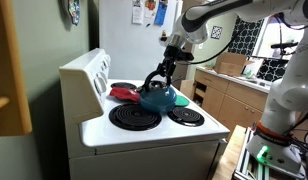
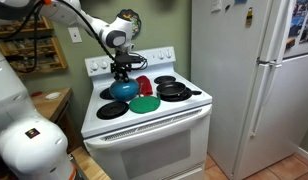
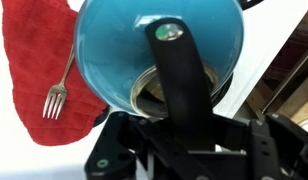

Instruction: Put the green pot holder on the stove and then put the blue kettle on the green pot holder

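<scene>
The blue kettle (image 1: pixel 160 97) (image 2: pixel 122 89) is over the stove (image 1: pixel 144 130) (image 2: pixel 144 122), by a black coil burner. My gripper (image 1: pixel 160 76) (image 2: pixel 122 71) comes down from above and is shut on the kettle's black arched handle (image 3: pixel 182 75). In the wrist view the kettle's teal body (image 3: pixel 109 45) fills the top, with my gripper (image 3: pixel 189 128) around the handle. The green pot holder (image 2: pixel 145 103) lies flat on the stovetop next to the kettle, apart from it. I cannot tell whether the kettle rests on the stove or hangs just above it.
A flat red pad (image 1: pixel 122 92) (image 2: pixel 144 84) (image 3: pixel 34 60) lies beside the kettle, with a fork (image 3: pixel 56 92) on it. A black pan (image 2: pixel 175 90) sits on another burner. A white fridge (image 2: pixel 259 80) stands next to the stove, and wooden cabinets (image 1: pixel 229 95) beyond it.
</scene>
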`<control>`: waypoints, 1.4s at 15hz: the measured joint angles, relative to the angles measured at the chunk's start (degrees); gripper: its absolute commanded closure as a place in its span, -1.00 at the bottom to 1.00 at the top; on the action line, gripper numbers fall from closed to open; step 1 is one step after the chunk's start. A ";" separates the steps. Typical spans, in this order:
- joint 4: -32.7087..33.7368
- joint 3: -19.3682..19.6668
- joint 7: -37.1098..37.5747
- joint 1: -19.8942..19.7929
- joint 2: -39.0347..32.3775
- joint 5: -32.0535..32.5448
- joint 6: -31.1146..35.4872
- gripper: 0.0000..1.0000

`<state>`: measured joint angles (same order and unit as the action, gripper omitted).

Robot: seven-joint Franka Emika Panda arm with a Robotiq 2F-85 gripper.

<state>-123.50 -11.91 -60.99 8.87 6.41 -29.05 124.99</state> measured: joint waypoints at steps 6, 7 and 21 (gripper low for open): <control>-3.71 0.28 1.91 0.73 2.31 0.00 6.92 1.00; -4.46 0.28 2.82 0.95 2.88 0.00 7.68 1.00; -13.38 0.38 16.05 2.02 10.72 6.51 15.84 1.00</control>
<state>-136.88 -11.53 -44.94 10.89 17.13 -22.54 140.83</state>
